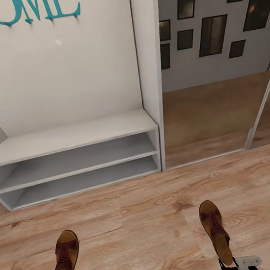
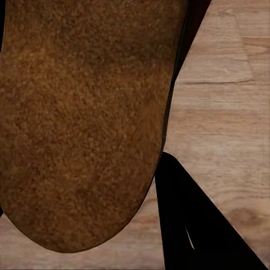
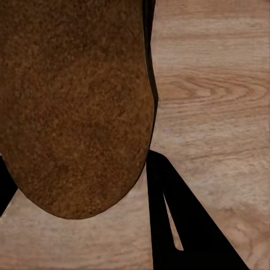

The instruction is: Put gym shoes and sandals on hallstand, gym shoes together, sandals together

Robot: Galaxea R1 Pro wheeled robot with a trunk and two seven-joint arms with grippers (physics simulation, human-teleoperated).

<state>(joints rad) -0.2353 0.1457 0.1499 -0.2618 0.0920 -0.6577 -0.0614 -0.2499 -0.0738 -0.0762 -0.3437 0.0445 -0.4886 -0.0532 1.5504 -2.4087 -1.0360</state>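
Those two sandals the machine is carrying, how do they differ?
The left sandal leans with its toe angled rightward, while the right sandal leans with its toe angled leftward. Both sandals show dark reddish-brown straps. Both are flat, woven-strapped, tan-soled, and held at the heel.

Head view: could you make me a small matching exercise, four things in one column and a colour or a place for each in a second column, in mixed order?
Things:
1. letters on the wall
2. shoe rack
3. floor
4. dark frames

Colour or place:
a. pale grey-white, with two open tiers
b. light brown wood planks
c. teal, at the top left of the picture
d. on the grey wall at the upper right

Right pairs: 1-c, 2-a, 3-b, 4-d
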